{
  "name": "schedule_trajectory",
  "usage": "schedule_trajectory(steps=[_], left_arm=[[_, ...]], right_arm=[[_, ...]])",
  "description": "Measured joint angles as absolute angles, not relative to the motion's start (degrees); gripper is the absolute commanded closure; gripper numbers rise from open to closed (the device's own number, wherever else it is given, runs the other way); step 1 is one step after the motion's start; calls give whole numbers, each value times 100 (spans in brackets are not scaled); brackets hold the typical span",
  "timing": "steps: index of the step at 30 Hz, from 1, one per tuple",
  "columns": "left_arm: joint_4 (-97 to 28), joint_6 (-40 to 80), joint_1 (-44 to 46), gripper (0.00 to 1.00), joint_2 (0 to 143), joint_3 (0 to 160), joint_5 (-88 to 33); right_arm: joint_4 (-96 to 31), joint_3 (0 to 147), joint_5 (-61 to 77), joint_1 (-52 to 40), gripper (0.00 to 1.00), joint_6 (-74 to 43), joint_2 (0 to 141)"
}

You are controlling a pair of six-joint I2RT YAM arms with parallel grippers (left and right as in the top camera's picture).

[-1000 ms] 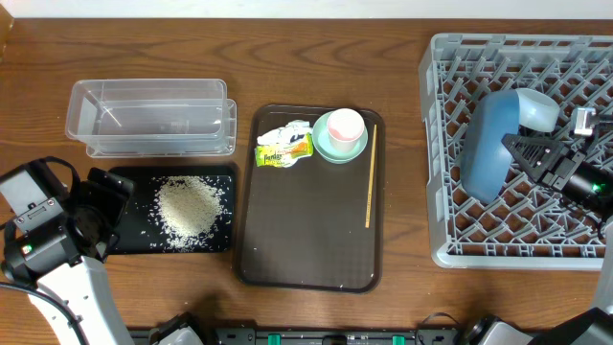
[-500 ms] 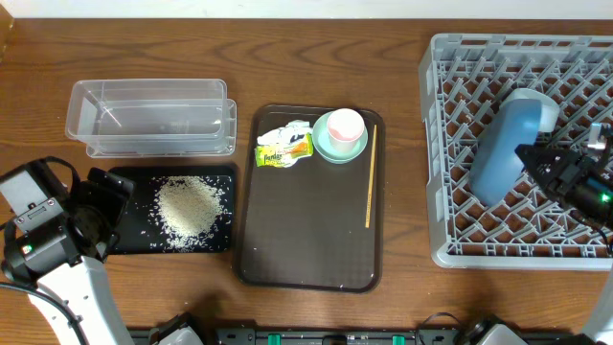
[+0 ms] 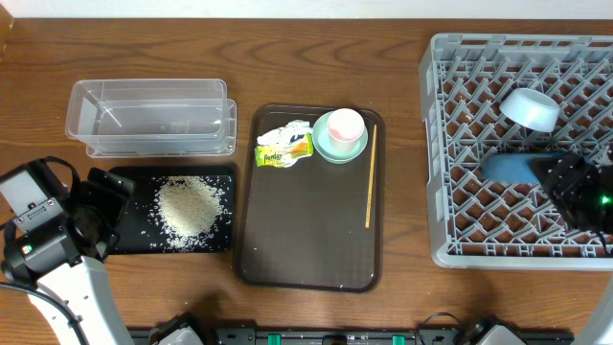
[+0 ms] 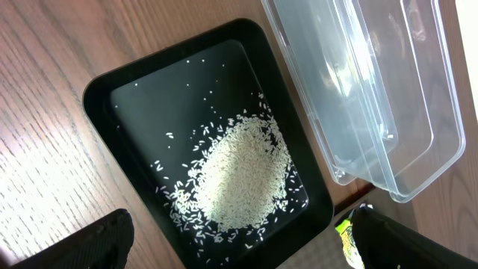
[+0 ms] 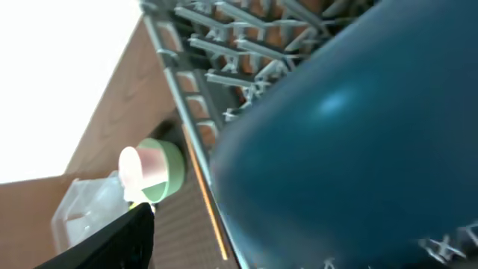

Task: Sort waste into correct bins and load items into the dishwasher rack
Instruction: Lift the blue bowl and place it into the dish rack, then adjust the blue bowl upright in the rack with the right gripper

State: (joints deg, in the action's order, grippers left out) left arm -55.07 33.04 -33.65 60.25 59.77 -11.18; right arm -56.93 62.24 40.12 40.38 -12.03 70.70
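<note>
The dark blue plate (image 3: pixel 512 168) stands on edge among the pegs of the grey dishwasher rack (image 3: pixel 450 96). It fills the right half of the right wrist view (image 5: pixel 358 134). My right gripper (image 3: pixel 567 184) is just to its right, open; one finger (image 5: pixel 112 243) shows, clear of the plate's rim. A light blue bowl (image 3: pixel 532 108) lies upside down further back in the rack. My left gripper (image 4: pixel 243 243) hangs open above the black tray (image 3: pixel 218 240) holding the rice heap (image 3: pixel 192 206). The crumpled wrapper (image 3: pixel 284 146), the mint bowl (image 3: pixel 328 149) and the pink cup (image 3: pixel 346 126) inside it sit on the brown tray.
A clear plastic tub (image 3: pixel 150 117) stands behind the black tray. The dark brown serving tray (image 3: pixel 306 230) lies in the middle, a wooden chopstick (image 3: pixel 371 177) along its right side. The rack's left wall borders this tray.
My right gripper has opened and drawn back towards the front right. The plate went from a broad lean against the bowl to standing on edge, and the bowl is now uncovered.
</note>
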Motion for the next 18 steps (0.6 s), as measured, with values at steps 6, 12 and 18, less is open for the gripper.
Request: schedule_trajectory(steps=[6,12,18], left_arm=[[-5507,3304,-3365,5,6025,5977,-1118],[-5507,3304,-3365,5,6025,5977,-1118],[-5507,3304,-3365,5,6025,5977,-1116]], right_arm=[[-6357,6987,3559,4038,27,-1299,7039],[-6261,7319,3413,4038,37,-1267,6735],[-5039,7336,3345,3962,99,-1264,6674]])
